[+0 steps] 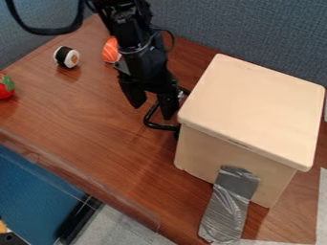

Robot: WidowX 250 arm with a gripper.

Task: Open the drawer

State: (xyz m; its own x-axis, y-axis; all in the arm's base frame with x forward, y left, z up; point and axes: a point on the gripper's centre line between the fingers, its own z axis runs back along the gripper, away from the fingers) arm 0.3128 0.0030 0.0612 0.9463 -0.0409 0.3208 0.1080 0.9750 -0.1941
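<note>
While a red toy strawberry (5, 89) sits at the view's left edge on the bench (76, 110), a toy sushi roll (66, 57) and an orange-striped piece (110, 50) lie farther right. Next, the gripper (152, 111) hangs, fingers wide apart, at the black drawer handle (161, 127) on the pale box's (249, 105) left side. Grey tape (226, 215) runs down the box's near side.
</note>
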